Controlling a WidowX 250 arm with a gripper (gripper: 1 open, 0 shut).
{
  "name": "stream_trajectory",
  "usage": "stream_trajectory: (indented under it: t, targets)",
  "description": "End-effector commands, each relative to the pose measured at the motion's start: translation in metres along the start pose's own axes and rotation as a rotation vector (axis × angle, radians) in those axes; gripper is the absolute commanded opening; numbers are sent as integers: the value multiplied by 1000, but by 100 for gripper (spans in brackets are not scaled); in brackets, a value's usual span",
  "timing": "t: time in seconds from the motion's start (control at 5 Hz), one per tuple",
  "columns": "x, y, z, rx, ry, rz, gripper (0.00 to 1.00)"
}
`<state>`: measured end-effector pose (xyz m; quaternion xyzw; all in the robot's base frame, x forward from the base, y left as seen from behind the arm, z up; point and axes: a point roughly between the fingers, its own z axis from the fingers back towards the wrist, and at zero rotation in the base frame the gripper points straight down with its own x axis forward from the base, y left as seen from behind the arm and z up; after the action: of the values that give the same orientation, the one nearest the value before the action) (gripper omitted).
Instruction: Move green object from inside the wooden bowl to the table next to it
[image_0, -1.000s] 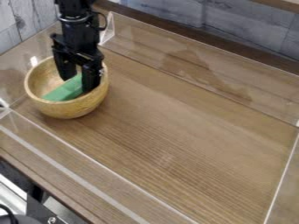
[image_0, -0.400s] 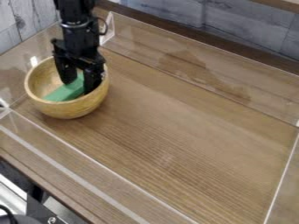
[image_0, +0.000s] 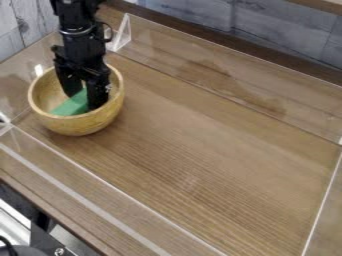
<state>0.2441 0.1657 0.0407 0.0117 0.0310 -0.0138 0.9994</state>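
A round tan wooden bowl (image_0: 67, 122) stands on the table (image_0: 214, 150) near its left end. Inside it lies the green object (image_0: 70, 103), a small bright green block leaning against the bowl's inner wall. My black gripper (image_0: 80, 88) points straight down into the bowl, right over the block. Its jaws are open, one finger on each side of the block's upper end. Whether the fingers touch the block I cannot tell. The arm rises out of the top of the view.
Clear acrylic walls (image_0: 160, 215) edge the tabletop on all sides. The left wall (image_0: 16, 75) stands close behind the bowl. Bare wood-grain surface stretches to the right of the bowl.
The gripper has shifted a little to the left and lower into the bowl, its jaws still open. The green block and bowl have not moved.
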Motion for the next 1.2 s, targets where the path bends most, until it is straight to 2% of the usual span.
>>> stream_trajectory:
  t: [0.0,0.2,0.4,0.8,1.0]
  targets:
    - [-1,17,19,12,-32,-26,100]
    - [4,22,19,11,-33,-26,0]
    - [9,27,20,9,-36,-25,0]
    - [18,29,87,-36,-121,-95,0]
    - [23,17,103,-54,-159,-101,0]
